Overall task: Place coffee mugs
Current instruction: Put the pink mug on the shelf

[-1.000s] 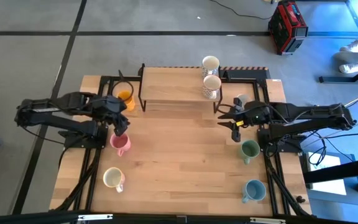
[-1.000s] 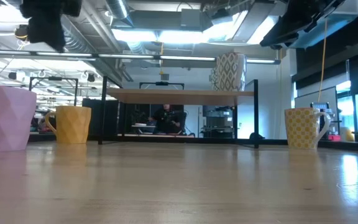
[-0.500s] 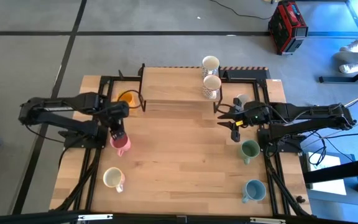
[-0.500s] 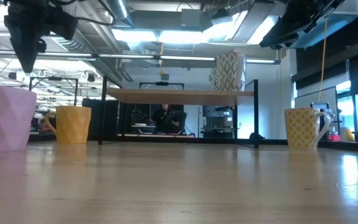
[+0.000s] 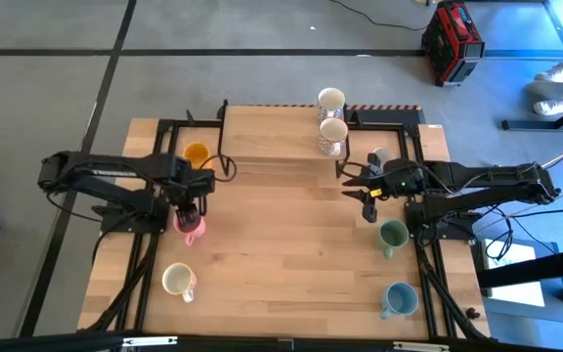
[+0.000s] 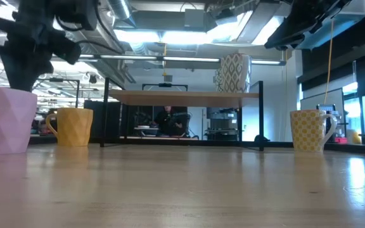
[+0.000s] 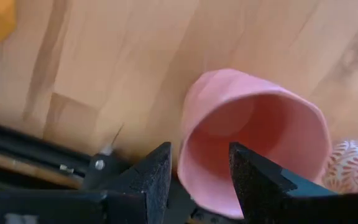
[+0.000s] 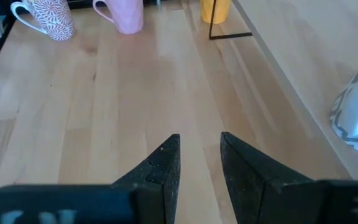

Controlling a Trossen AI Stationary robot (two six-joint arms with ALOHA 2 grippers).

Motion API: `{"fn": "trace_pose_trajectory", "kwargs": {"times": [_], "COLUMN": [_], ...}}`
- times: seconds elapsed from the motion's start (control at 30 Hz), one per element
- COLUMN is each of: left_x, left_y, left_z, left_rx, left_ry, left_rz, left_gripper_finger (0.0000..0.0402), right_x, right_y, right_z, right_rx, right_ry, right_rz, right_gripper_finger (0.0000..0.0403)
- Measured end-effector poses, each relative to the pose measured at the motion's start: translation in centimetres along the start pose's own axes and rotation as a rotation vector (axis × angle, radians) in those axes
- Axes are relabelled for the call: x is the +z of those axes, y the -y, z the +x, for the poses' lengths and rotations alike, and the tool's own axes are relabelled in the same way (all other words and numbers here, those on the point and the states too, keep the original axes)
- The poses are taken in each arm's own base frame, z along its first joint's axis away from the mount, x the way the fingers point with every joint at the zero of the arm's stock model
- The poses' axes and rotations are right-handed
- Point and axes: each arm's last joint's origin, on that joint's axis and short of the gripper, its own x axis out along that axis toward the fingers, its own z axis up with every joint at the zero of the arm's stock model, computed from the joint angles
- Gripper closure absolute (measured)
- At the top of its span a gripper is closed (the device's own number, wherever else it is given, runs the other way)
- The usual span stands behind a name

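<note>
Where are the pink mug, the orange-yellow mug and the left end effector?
pink mug (image 7: 253,130): left wrist view, inner wall.
orange-yellow mug (image 5: 195,154): high view, its open top.
left end effector (image 7: 199,167): left wrist view, gap between its fingertips.

wooden table (image 5: 281,254): pink mug (image 5: 192,229), green mug (image 5: 393,236), blue mug (image 5: 399,299); shelf (image 5: 267,132): two mugs (image 5: 332,122).
</note>
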Motion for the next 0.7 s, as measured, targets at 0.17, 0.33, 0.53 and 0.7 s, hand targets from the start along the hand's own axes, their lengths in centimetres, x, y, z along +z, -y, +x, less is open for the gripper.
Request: {"fn": "trace_pose_trajectory", "kwargs": {"times": [0.17,0.33,0.53,0.7], "left_x": [0.3,0.7,1.2,1.6], "left_y": [-0.1,0.0,0.1,0.3], "left_z": [1.6,2.5,2.7,2.7], "left_rx": [0.050,0.037,0.022,-0.001], "left_ry": [0.015,0.026,0.081,0.127], "left_rz": [0.023,0.096,0.209,0.218], "left_gripper_finger": [0.0247,0.0261,0.0313,0.0376], "right_x": [0.0,0.0,-0.1,-0.2], "right_y": [0.1,0.1,0.0,-0.1], "right_z": [0.0,0.0,0.2,1.2], "right_rx": [-0.020,-0.019,-0.020,-0.008], "right_ry": [0.002,0.002,-0.010,-0.047], "right_rz": [0.000,0.000,-0.002,0.021], "right_gripper_finger": [0.0297,0.0297,0.0297,0.0297]}}
